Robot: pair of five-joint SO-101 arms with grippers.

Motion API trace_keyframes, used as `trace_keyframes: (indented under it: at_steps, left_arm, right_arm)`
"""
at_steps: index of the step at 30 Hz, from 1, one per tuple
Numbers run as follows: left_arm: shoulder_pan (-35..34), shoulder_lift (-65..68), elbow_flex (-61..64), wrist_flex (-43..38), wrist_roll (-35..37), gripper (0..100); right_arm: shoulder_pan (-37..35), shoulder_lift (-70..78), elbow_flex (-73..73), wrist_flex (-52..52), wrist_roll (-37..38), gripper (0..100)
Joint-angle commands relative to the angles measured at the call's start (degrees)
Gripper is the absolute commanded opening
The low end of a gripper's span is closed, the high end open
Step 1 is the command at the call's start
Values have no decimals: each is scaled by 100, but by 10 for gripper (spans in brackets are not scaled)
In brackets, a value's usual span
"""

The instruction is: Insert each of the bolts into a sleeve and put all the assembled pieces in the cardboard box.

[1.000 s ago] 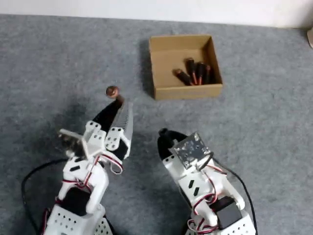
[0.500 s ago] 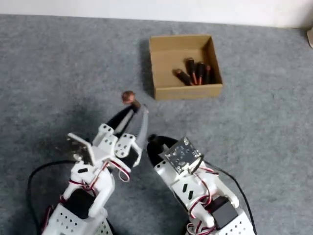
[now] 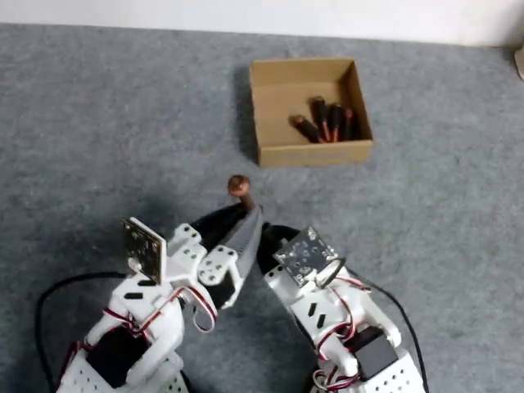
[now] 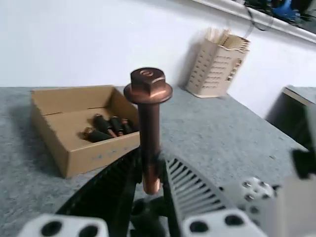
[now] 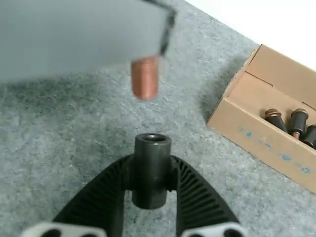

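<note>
My left gripper (image 4: 149,178) is shut on a copper bolt (image 4: 147,128), held upright with its hex head on top; from above the bolt (image 3: 241,190) sticks out past the left gripper (image 3: 246,214). My right gripper (image 5: 150,183) is shut on a black sleeve (image 5: 152,165), standing upright with its open bore facing up. The bolt's lower tip (image 5: 144,77) hangs above and slightly to one side of the sleeve. The two grippers sit close together at mid-table. The cardboard box (image 3: 264,106) lies farther back and holds several assembled pieces (image 3: 324,121).
Grey carpet covers the table (image 3: 98,115). A beige slotted holder (image 4: 216,64) with sticks stands by the white wall behind the box. Cables trail from both arm bases at the near edge.
The left arm has swung right with the bolt, from the left of the box to just above the right gripper. The right arm has shifted slightly left.
</note>
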Motion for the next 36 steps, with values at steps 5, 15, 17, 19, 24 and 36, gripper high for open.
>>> trace_keyframes:
  at_steps: [5, 15, 17, 19, 24, 36]
  left_arm:
    - [479, -84, 470, -105, 26, 6]
    - [-347, -84, 901, -1134, 26, 6]
    - [-426, -92, 866, -1143, 26, 6]
    - [-453, -92, 840, -1143, 26, 6]
    - [-400, -92, 1024, -1125, 35, 6]
    - [-382, -66, 1103, -1116, 510, 6]
  right_arm:
    - [127, -66, -92, -224, 88, 5]
    - [127, -66, -84, -224, 88, 5]
    - [127, -66, -84, -224, 88, 5]
    - [127, -66, -92, -224, 88, 5]
    - [127, -66, -92, -224, 88, 5]
    - [136, -66, -48, -558, 88, 5]
